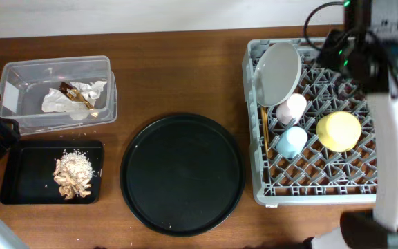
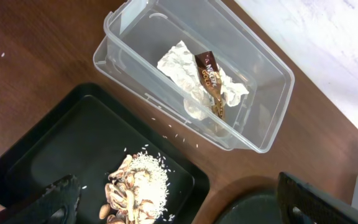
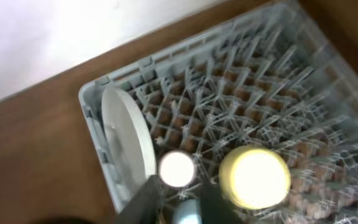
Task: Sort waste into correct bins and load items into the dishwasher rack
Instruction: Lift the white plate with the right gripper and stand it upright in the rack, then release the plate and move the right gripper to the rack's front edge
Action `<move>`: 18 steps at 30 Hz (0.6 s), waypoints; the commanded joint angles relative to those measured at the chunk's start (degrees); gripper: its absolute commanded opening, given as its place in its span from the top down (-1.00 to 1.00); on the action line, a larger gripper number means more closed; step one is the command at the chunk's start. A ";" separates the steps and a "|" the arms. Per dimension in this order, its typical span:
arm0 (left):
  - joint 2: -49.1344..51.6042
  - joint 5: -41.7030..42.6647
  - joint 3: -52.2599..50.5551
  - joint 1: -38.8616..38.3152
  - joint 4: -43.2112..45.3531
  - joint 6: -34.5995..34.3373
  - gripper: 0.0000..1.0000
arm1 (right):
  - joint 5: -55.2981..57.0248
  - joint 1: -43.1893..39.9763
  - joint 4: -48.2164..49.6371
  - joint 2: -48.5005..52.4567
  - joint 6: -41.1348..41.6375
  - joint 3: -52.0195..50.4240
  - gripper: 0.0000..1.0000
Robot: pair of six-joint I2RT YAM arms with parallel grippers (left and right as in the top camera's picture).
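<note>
At the lower left of the overhead view, the left tool hangs over the black tray with its fingers spread wide and nothing between them. The scraps lie heaped in that tray's right half. Beside it, at lower centre, sits the bare round tray on the desk. The rack fills the right side and holds the blue cup and the yellow bowl, both upside down. The chopsticks lie along its left wall, the pink cup sits above the blue one, and the plate leans on edge in the upper left corner. In the upper left of the view, the tub holds the napkin with the wrapper on it. The right tool hovers over the rack's far edge. Its fingers stand nearly closed.
</note>
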 commanded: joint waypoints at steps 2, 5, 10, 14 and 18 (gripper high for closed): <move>-0.24 0.59 0.15 0.33 0.09 -0.37 -0.98 | -14.27 -7.78 4.20 10.16 0.28 -0.85 0.81; -0.24 0.59 0.15 0.33 0.07 -0.37 -0.98 | -18.86 -8.83 7.37 17.03 -1.38 -0.85 0.82; -0.24 0.59 0.15 0.33 0.07 -0.37 -0.98 | -30.51 -6.80 8.11 21.62 -6.82 -0.83 0.81; -0.24 0.59 0.15 0.33 0.07 -0.37 -0.99 | -35.12 -6.08 5.35 20.65 -10.23 -0.70 0.81; -0.24 0.59 0.15 0.33 0.09 -0.37 -0.98 | -35.12 -6.12 2.71 12.22 -10.51 0.46 0.67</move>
